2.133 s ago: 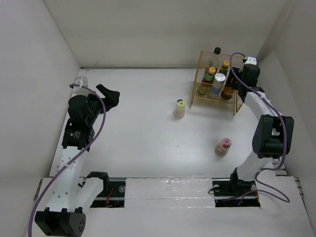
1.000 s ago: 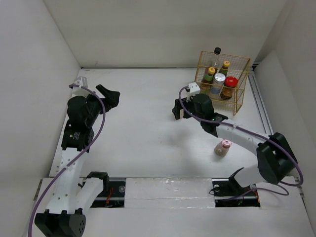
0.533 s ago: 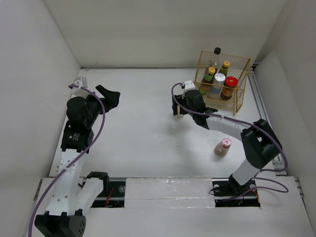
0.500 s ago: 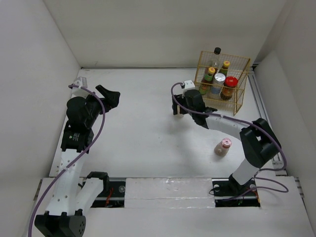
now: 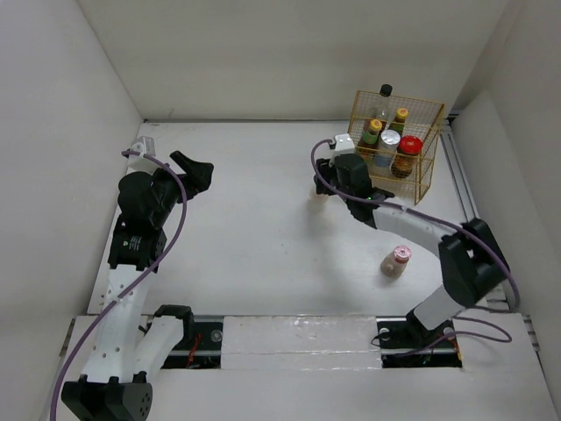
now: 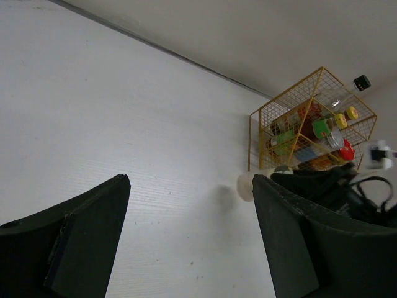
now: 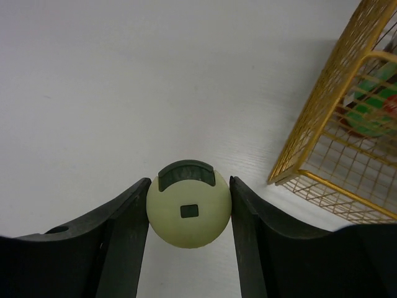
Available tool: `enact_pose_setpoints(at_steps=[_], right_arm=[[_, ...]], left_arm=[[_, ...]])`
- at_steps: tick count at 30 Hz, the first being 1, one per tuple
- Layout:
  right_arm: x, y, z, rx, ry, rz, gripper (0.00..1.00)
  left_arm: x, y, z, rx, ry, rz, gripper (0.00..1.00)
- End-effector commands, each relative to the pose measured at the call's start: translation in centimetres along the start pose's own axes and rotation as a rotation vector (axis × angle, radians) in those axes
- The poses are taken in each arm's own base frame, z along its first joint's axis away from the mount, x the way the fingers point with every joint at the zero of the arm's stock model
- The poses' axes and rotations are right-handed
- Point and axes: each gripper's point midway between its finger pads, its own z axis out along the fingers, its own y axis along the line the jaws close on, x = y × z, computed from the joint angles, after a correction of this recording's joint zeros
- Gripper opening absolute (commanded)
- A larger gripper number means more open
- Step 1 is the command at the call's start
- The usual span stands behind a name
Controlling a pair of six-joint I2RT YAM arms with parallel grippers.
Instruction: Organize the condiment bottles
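- Just left of the yellow wire rack (image 5: pixel 412 103), the right gripper (image 7: pixel 189 186) pinches the cream bottle (image 7: pixel 188 214) between its black fingers. The bottle is smooth and round.
- Left gripper (image 6: pixel 186 186) hangs over the matte white table (image 5: pixel 263 237), jaws wide apart and holding nothing.
- Pink-capped bottle (image 5: pixel 396 261) stands alone, well apart from the rack.
- Red-lidded jar (image 5: pixel 408 149) sits inside the mesh.

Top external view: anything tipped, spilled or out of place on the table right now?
Nothing looks tipped or spilled. The pink-capped bottle stands upright alone on the open table, away from the yellow wire rack. The cream bottle is also outside the rack, between the jaws of the right gripper.
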Motion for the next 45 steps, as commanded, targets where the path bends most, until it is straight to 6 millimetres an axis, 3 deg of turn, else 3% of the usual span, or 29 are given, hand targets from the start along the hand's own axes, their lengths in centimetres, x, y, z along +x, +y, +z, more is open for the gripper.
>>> enact_pose_setpoints(at_steps=[1,3,6,8,12,17,24,32,36,43,45], right_arm=[[-10.3,0.9,-5.8,-0.08,-0.294,0.061,0.4],[-13.5,-0.5,-9.2,-0.084,-0.39,0.087,0.4],[-15.6,-3.7,-11.4,-0.058,-0.453,0.105,0.4],[-15.7,-6.3,-11.2,-0.003,-0.451,0.115,0.4],[-15.5,-9.4,-10.8,0.028,-0.425,0.127,0.4],[-15.6,-10.9,-10.8,0.029,-0.426,0.137,0.4],[-14.0,-12.6,-9.6,0.057,-0.374,0.146,0.4],[-10.6,-14.9,-5.1,0.15,-0.241,0.137,0.4],[-9.2,-14.5,-3.6,0.161,-0.2,0.134,0.4],[-6.0,-14.2,-1.6,0.179,-0.109,0.116,0.52],[-5.3,-14.3,-1.3,0.182,-0.087,0.115,0.62]], left_arm=[[-0.6,-0.6,0.1,0.04,-0.026,0.022,0.76],[-0.6,-0.6,0.1,0.04,-0.026,0.022,0.76],[-0.6,-0.6,0.1,0.04,-0.026,0.022,0.76],[-0.6,-0.6,0.1,0.04,-0.026,0.022,0.76],[-0.8,-0.7,-0.1,0.038,-0.039,0.023,0.76],[-0.8,-0.7,-0.1,0.038,-0.039,0.023,0.76],[-0.6,-0.5,0.1,0.033,-0.031,0.021,0.76],[-0.6,-0.7,0.1,0.04,-0.026,0.012,0.76],[-0.6,-0.7,0.1,0.04,-0.026,0.012,0.76],[-0.6,-0.7,0.1,0.04,-0.026,0.012,0.76],[-0.6,-0.7,0.1,0.04,-0.026,0.012,0.76]])
